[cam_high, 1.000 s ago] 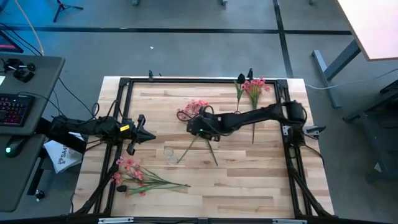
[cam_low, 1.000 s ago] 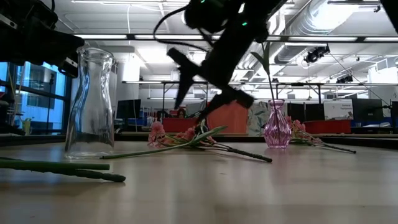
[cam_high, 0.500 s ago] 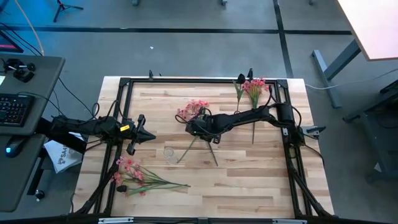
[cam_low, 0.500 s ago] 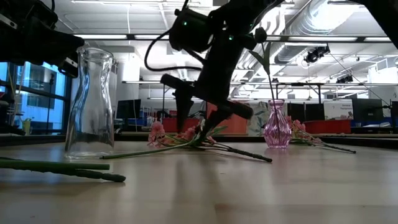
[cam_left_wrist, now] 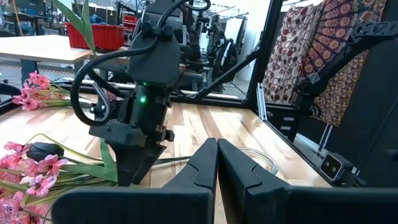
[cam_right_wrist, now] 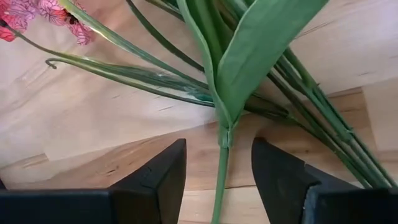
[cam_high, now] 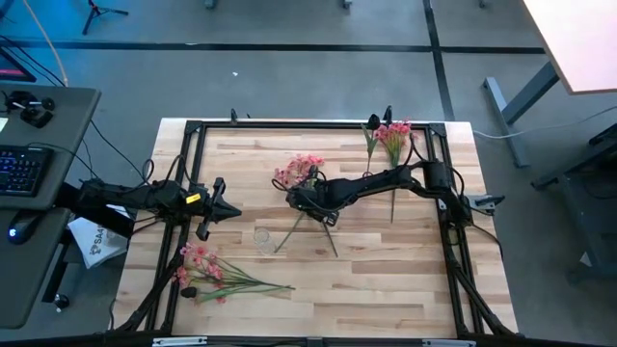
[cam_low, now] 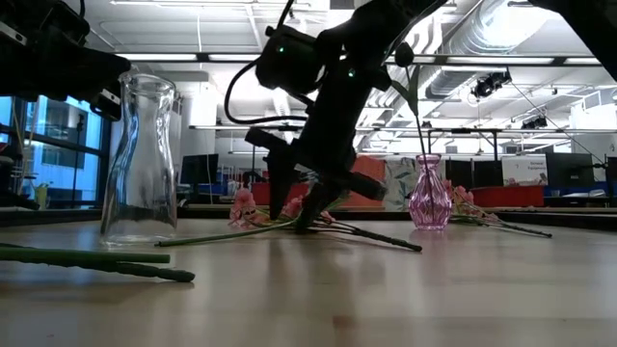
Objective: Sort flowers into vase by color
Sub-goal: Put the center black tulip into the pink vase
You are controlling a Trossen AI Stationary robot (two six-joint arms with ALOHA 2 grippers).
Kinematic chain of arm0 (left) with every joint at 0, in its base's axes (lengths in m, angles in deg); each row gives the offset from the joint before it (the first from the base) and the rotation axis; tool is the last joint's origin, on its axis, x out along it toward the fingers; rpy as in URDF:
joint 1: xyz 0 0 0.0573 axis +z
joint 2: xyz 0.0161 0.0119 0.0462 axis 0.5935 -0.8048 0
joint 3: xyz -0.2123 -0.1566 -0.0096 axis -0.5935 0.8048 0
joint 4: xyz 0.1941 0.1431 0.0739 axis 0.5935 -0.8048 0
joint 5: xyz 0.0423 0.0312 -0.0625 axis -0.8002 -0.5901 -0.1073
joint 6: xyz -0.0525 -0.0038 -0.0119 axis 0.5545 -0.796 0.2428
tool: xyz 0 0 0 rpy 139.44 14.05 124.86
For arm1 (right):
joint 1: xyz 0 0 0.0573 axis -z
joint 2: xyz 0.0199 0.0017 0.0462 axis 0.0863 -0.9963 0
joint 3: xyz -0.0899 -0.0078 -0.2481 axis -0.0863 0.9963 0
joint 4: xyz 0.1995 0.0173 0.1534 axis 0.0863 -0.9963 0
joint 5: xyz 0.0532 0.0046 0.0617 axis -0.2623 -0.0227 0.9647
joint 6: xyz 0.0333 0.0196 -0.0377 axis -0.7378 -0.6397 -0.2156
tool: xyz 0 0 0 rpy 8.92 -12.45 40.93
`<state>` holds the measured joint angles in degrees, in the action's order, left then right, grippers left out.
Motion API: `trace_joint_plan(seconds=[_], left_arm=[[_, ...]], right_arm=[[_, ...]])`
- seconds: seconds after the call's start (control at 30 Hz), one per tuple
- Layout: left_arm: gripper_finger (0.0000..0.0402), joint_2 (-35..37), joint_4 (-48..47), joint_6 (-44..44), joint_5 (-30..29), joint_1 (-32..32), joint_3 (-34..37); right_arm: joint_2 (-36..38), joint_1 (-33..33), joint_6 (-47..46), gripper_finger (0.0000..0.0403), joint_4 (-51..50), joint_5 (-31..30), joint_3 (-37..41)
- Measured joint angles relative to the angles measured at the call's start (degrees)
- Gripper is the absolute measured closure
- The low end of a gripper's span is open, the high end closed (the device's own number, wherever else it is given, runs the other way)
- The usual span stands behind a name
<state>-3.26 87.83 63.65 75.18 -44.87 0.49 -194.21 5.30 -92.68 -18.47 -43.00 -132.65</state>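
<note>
A bunch of pink flowers (cam_high: 299, 173) lies mid-table, its long green stems (cam_low: 222, 232) flat on the wood. My right gripper (cam_high: 297, 200) points down over those stems, open. In the right wrist view its fingers (cam_right_wrist: 157, 182) stand either side of one green stem (cam_right_wrist: 221, 163) below a broad leaf, without touching it. The small pink vase (cam_low: 429, 193) stands far back with a dark bud stem upright in it. My left gripper (cam_high: 220, 200) waits shut at the table's left.
A tall clear glass vase (cam_low: 140, 159) stands on the near side of the centre bunch. Another pink bunch with a dark bud (cam_high: 207, 275) lies at the near left corner. More pink flowers (cam_high: 395, 133) lie at the far right beside the pink vase. A black frame (cam_high: 193, 126) rims the table.
My right gripper has come down toward the table and slightly toward its left edge, ending low over the stems of the centre bunch. The flowers have kept their place.
</note>
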Motion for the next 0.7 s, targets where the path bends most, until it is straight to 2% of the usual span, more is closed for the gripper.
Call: trace_joint_plan(seconds=[0.1, 0.17, 0.3, 0.37, 0.53, 0.7], left_arm=[[0.0401, -0.02, -0.01, 0.0, -0.01, 0.01, 0.0], [0.0401, 0.0, -0.03, 0.0, -0.01, -0.01, 0.0], [0.0401, -0.02, -0.03, 0.0, -0.01, 0.01, 0.0], [0.0401, -0.01, -0.03, -0.02, -0.01, 0.01, 0.0], [0.0401, 0.0, -0.02, 0.0, -0.01, 0.01, 0.0], [0.0401, -0.02, -0.03, 0.0, -0.01, 0.01, 0.0]], right_arm=[[-0.09, -0.01, 2.0, 0.0241, -2.86, -0.37, -0.14], [-0.09, 0.16, 4.94, 0.0266, -3.67, 0.33, -0.07], [-0.2, 0.17, 9.85, 0.0362, -2.91, 1.09, -0.05], [-0.4, 0.07, 12.87, 0.039, -2.95, 1.09, -0.81], [0.05, -0.44, 20.16, 0.0398, -2.79, 2.54, -3.45], [5.58, -1.2, 31.8, 0.04, -3.54, 4.08, -6.49]])
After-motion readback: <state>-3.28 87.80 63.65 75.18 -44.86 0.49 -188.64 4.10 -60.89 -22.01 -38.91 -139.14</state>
